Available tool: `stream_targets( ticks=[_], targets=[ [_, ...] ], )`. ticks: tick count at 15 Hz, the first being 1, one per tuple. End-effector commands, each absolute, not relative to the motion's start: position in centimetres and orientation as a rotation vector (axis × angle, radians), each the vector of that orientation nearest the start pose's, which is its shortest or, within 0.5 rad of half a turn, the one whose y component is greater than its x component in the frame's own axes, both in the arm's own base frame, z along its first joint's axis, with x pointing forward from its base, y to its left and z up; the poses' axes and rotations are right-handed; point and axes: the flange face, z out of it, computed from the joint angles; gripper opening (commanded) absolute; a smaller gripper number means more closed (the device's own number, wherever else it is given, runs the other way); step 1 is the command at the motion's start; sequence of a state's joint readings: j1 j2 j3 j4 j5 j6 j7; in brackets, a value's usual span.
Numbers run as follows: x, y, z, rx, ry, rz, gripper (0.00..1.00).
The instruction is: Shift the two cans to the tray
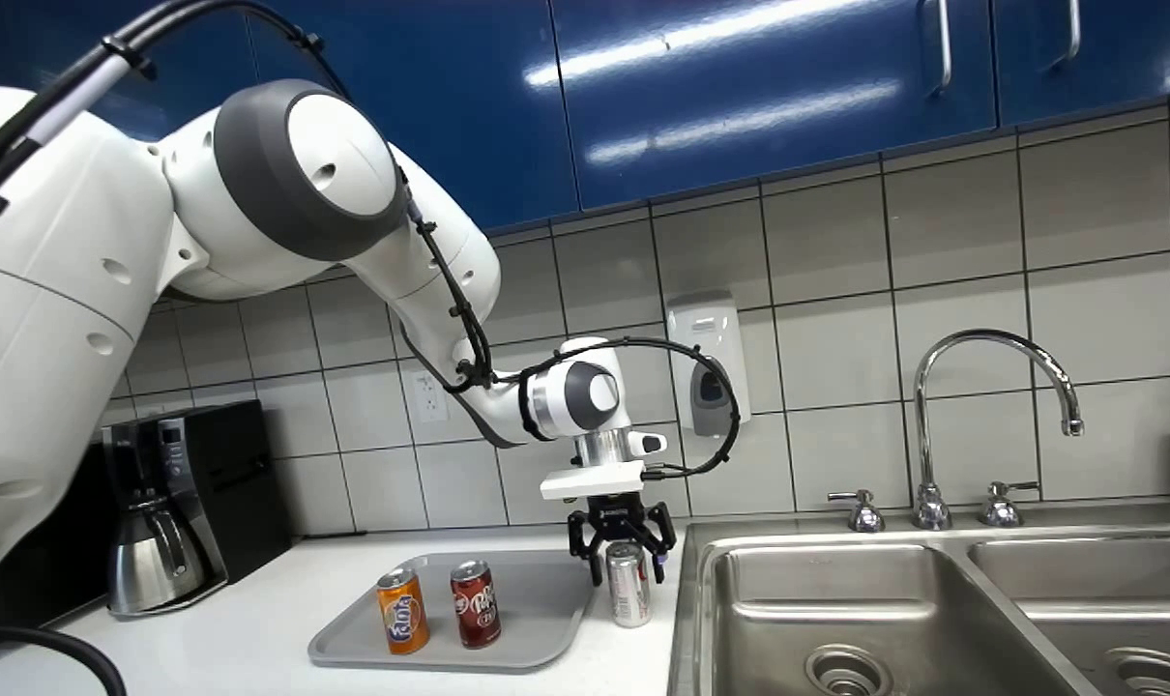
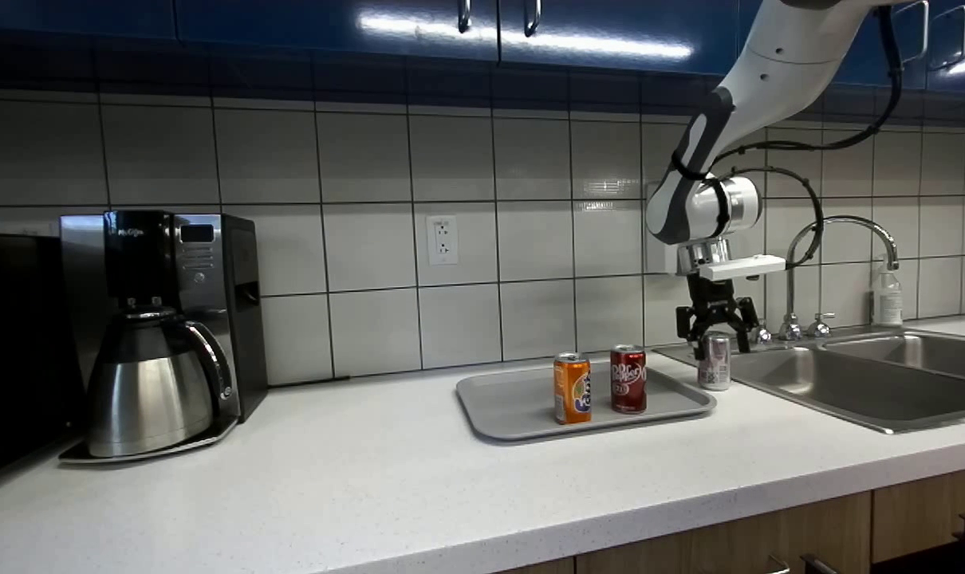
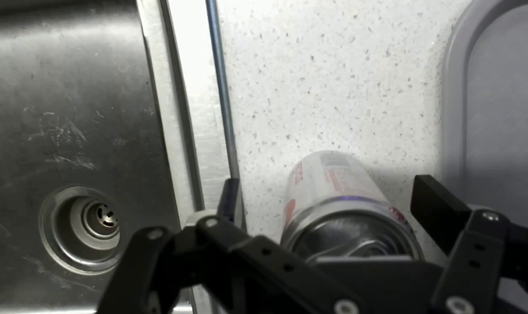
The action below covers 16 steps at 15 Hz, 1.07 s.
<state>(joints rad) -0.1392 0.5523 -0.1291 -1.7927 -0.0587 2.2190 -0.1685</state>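
The gripper, spread astride the ungrasped silver can, may tip it toward the sink if the finger nearer the tray touches first.

Downward wrist view, exterior views sharing tray

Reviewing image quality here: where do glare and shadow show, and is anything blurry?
Both exterior views: bright light streaks on the cabinets. Wrist view: near-white glare on the sink rim, a soft shadow on the counter between the silver can and the tray, and the can's print slightly blurred.
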Motion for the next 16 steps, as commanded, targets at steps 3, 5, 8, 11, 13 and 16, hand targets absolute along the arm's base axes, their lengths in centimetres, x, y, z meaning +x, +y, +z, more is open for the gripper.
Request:
stream_targets(
  ticks=[3, 5, 8, 11, 13, 16],
  targets=[
    [62.4, -16.7, 23.8, -3.230, 0.074, 0.219, 1.00],
    [62.4, -16.6, 23.8, -3.230, 0.072, 0.219, 1.00],
    [62.8, -16.6, 23.7, -3.232, 0.074, 0.215, 1.00],
    [63.2, -16.6, 23.9, -3.233, 0.073, 0.207, 1.00],
    [63.6, -16.7, 24.0, -3.236, 0.073, 0.199, 1.00],
    [63.8, -16.6, 24.1, -3.234, 0.065, 0.192, 1.00]
  ],
)
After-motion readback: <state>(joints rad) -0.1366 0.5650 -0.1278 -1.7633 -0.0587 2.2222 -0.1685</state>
